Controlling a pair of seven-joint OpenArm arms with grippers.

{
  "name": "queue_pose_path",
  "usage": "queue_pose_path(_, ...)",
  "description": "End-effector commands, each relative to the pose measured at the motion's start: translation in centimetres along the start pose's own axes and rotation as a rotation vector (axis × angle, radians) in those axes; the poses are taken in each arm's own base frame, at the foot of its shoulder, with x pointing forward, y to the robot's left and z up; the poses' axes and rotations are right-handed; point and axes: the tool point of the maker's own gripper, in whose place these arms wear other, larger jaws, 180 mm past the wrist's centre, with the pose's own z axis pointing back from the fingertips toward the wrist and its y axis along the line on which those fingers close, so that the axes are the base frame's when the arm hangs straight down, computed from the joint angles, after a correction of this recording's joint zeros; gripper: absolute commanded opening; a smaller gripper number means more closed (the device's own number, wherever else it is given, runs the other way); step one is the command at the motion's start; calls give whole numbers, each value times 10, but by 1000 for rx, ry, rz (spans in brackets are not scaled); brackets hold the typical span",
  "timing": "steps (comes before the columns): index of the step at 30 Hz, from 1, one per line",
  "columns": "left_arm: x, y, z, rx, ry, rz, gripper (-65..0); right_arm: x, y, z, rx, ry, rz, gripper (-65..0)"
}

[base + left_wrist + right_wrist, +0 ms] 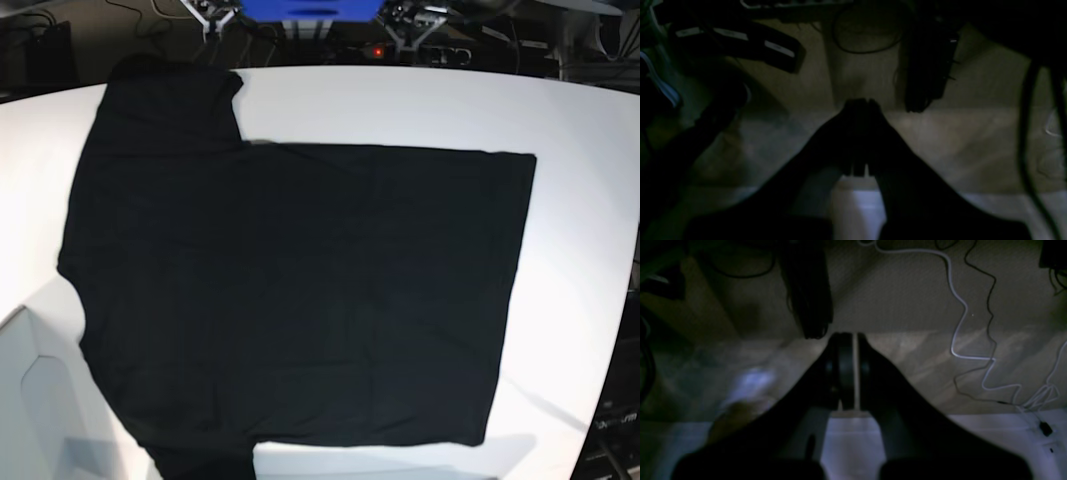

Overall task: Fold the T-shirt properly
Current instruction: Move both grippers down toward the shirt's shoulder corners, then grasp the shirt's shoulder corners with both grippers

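Left gripper (858, 110) closed, empty; right gripper (849, 350) near-closed, empty. T-shirt (290, 290) flat on table (580, 200), no label visible.

T-shirt (300, 290) spread flat over most of my counter (580, 220), bare white strips at twelve and three o'clock, cables (973, 350) beyond the edge

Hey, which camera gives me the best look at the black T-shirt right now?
The base view. There the T-shirt lies spread flat on the white table, sleeves toward the left. Neither wrist view shows it: each is dark, showing only its own gripper, left gripper and right gripper, above the floor and cables.
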Motion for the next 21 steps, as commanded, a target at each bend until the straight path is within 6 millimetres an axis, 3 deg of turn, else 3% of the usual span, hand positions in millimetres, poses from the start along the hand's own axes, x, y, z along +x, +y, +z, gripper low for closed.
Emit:
queue_pose_path(1,-10,9,4,13,-9,-6,-650,-13,7,4,22,2,-4,-650)
queue_pose_path(9,-17,25,54,18,-202,-63,-650,-31,12,41,29,-122,-20,-650)
queue_pose_path(14,12,29,106,6,-372,-118,-650,-26,11,81,26,-234,-33,-650)
queue_pose_path(21,56,32,186,-78,-572,-67,-650,13,0,168,9,-455,-33,-650)
